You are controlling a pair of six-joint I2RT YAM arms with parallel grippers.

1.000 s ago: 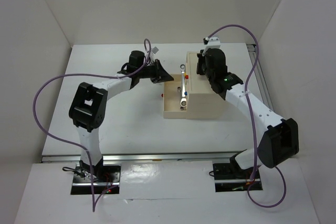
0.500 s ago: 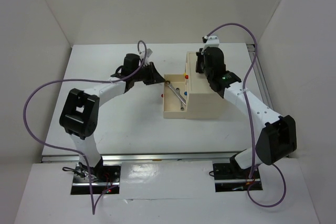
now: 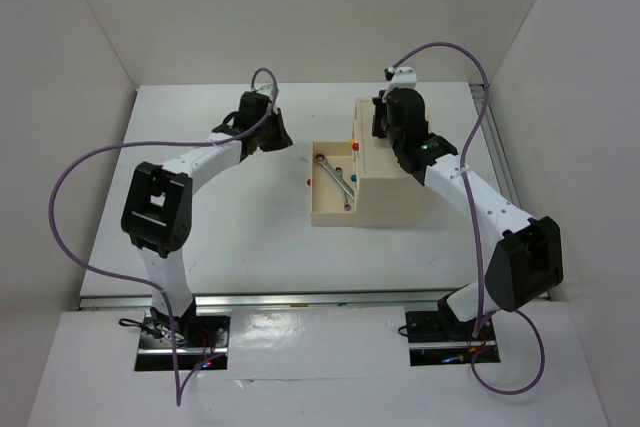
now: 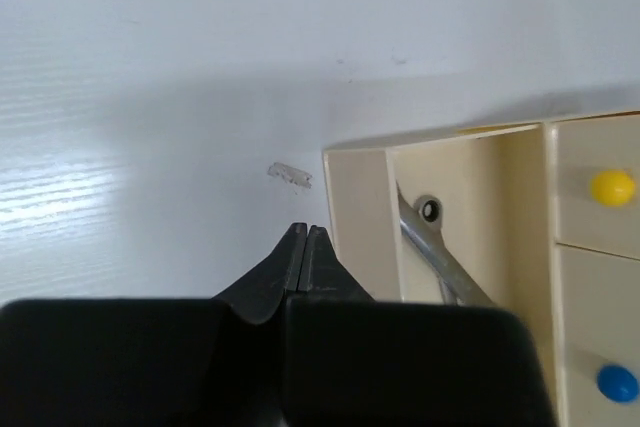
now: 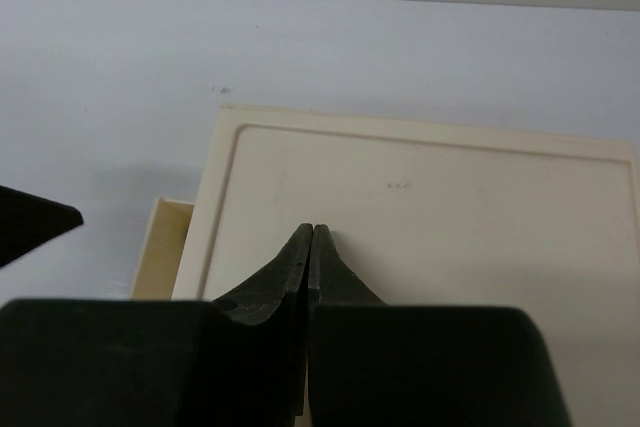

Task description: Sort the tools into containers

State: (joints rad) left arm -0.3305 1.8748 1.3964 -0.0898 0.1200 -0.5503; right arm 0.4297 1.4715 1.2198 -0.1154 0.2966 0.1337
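Now wrench [image 3: 336, 179] lies diagonal in open drawer [image 3: 330, 215], right of my nearer left hand [image 4: 306, 233], closed empty; right hand [image 5: 308, 232] closed.

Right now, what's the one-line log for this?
left claw: shut, empty | right claw: shut, over box | wrench: in open drawer
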